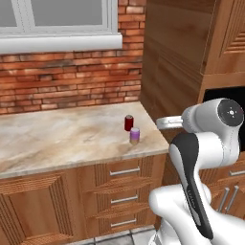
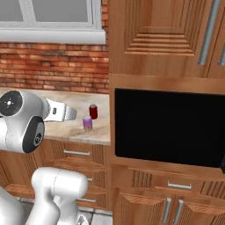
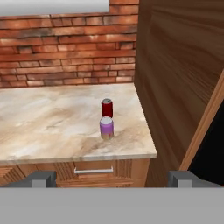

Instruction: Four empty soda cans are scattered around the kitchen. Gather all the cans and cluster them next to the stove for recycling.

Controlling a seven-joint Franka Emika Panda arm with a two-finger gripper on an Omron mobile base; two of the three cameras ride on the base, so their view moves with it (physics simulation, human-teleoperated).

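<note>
Marble counter (image 3: pixel 52 127) carries the red soda can (image 3: pixel 107 107) just behind a purple can (image 3: pixel 106 127); the empty, wide-open gripper (image 3: pixel 111 178) should clear the purple can when approaching

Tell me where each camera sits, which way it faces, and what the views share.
Left base view: behind the arm's left, facing the marble counter; arm at lower right.
Right base view: behind its right, facing the black oven front; arm at lower left.
Hand view: along the open pincer toward the counter.
All share the red soda can and the purple can.
</note>
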